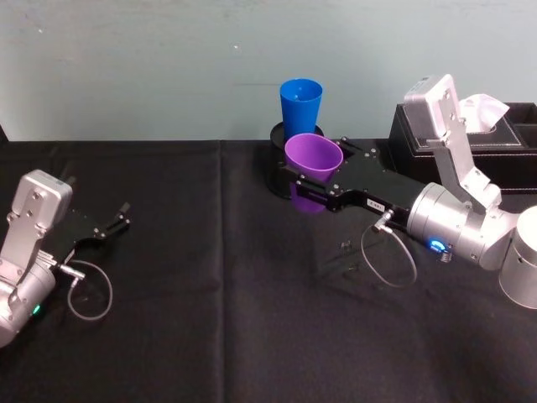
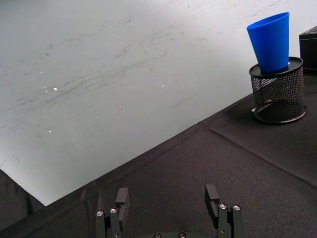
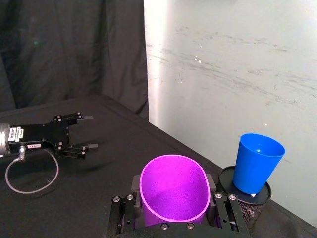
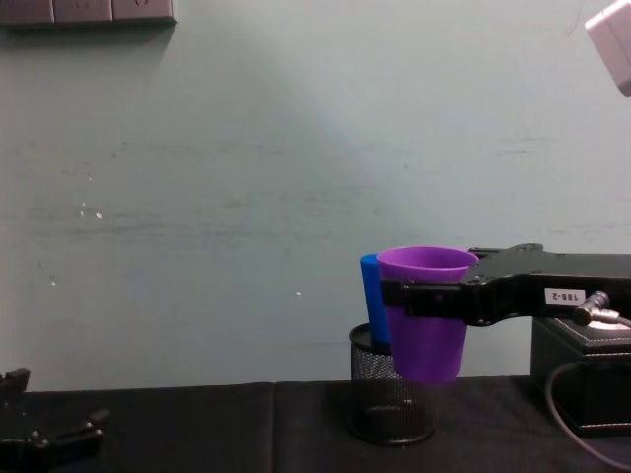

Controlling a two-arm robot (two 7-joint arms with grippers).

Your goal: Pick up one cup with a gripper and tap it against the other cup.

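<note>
While the left gripper (image 1: 124, 215) is lying parked at the counter's (image 1: 210, 336) left, fingers spread and empty, the blue cup (image 1: 301, 105) is standing mid-counter on an upturned mesh pen holder (image 1: 277, 134). Just in front, off the counter, the purple cup (image 1: 313, 158) is hanging in the right gripper (image 1: 315, 189), fingers (image 3: 225, 212) clamping its wall below the rolled rim. Purple cup is looking light, thin, slick and tapered: mid-wall hold, gentle tap. Blue cup's base is resting on the holder's solid top; chest view is overlapping both cups, making contact hard to judge.
</note>
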